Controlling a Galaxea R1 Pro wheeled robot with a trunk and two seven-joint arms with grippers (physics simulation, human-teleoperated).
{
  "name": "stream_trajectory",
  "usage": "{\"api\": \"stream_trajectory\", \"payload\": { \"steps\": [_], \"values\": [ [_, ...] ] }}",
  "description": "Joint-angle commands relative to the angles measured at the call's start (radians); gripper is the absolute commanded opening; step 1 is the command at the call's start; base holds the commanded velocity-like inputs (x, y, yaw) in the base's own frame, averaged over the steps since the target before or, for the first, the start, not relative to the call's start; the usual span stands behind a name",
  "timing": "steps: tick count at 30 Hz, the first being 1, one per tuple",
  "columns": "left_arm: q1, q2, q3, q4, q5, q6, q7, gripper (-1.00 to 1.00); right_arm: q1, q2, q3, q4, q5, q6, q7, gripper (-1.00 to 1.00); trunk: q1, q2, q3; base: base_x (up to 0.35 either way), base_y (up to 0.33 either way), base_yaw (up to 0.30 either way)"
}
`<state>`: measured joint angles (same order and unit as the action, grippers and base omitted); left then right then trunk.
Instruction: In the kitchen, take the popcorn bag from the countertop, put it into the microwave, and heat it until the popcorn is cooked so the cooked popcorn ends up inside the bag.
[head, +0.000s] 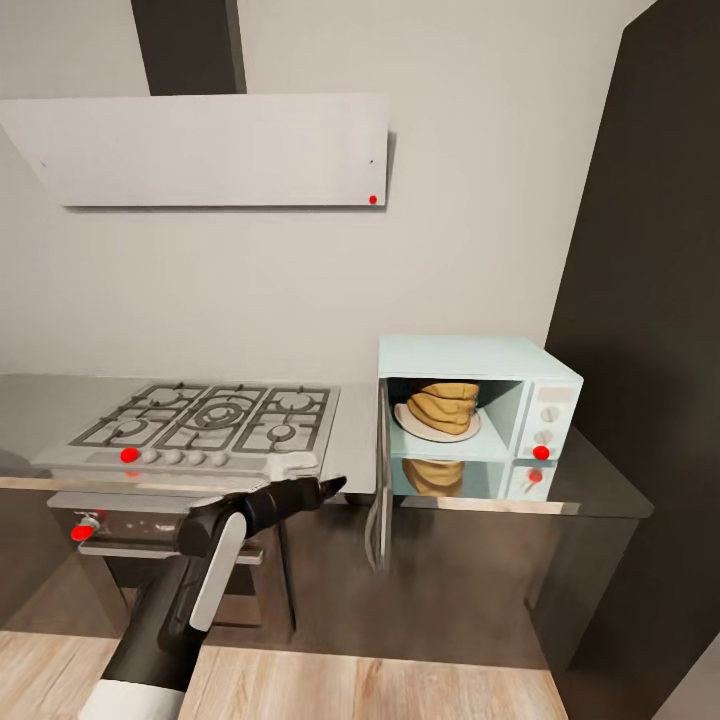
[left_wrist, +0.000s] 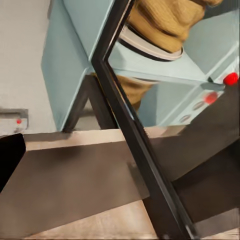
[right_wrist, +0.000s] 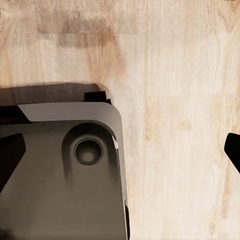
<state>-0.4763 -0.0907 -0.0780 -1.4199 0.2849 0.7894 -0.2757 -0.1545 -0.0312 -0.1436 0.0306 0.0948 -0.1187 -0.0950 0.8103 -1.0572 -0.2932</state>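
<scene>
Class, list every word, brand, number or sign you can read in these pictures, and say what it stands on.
None can be read.
The microwave panel bears knobs and red dots, no legible lettering.
The stove and hood show red dots only.

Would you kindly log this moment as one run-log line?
popcorn bag: inside microwave, on plate | door: open | left tool: near door edge, empty | heating: not started
</scene>
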Motion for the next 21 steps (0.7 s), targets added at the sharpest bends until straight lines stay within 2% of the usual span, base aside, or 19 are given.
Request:
{"api": "stream_trajectory", "payload": {
  "steps": [1, 3, 5, 7, 21],
  "values": [
    [-0.001, 0.000, -0.017, -0.001, -0.007, 0.007, -0.003, 1.00, -0.001, 0.000, -0.008, 0.004, 0.010, -0.006, -0.003, 1.00, 0.000, -0.001, -0.001, 0.000, 0.000, 0.000],
    [-0.001, -0.001, -0.054, -0.001, -0.042, 0.013, -0.003, 1.00, -0.001, 0.001, -0.008, 0.004, 0.009, -0.006, -0.003, 1.00, 0.000, -0.001, -0.001, 0.000, 0.000, -0.050],
    [-0.001, -0.004, -0.072, -0.001, -0.082, 0.016, -0.003, 1.00, -0.001, 0.002, -0.008, 0.005, 0.008, -0.005, -0.003, 1.00, 0.000, -0.001, 0.001, 0.000, 0.000, -0.132],
    [-0.001, -0.005, -0.077, -0.001, -0.100, 0.017, -0.003, 1.00, -0.001, 0.002, -0.008, 0.005, 0.007, -0.004, -0.003, 1.00, 0.000, -0.001, 0.003, 0.000, 0.000, -0.171],
    [-0.001, -0.018, -0.083, -0.005, -0.109, 0.016, -0.003, 1.00, -0.001, 0.002, -0.008, 0.004, 0.008, -0.004, -0.004, 1.00, 0.000, -0.001, 0.016, 0.000, 0.000, -0.191]
  ]
}}
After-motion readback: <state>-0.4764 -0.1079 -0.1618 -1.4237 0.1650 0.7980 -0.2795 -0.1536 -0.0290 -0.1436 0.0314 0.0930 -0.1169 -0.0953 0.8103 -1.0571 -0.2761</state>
